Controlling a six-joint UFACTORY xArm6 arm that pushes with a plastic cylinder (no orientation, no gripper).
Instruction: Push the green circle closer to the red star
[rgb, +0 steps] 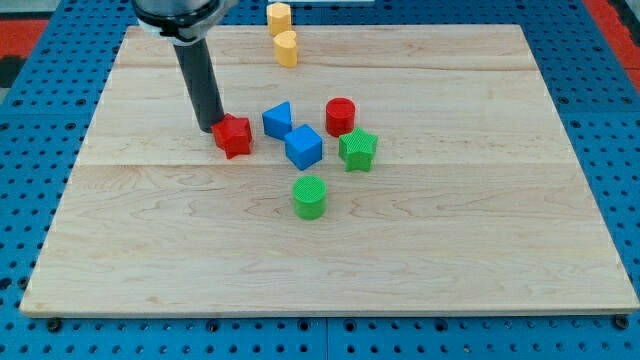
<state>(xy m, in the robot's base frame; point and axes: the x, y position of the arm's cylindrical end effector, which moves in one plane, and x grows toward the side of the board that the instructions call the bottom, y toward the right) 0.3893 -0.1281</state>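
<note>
The green circle (310, 196) stands on the wooden board (480, 250) just below the middle of the view. The red star (234, 136) lies up and to the left of it, about a block and a half away. My tip (209, 129) sits right at the red star's left side, touching or nearly touching it, far from the green circle.
A blue triangle block (278, 120), a blue cube (303, 146), a red cylinder (340, 116) and a green star (357, 150) cluster between and to the right of the star and circle. Two yellow blocks (284, 46) sit at the board's top edge.
</note>
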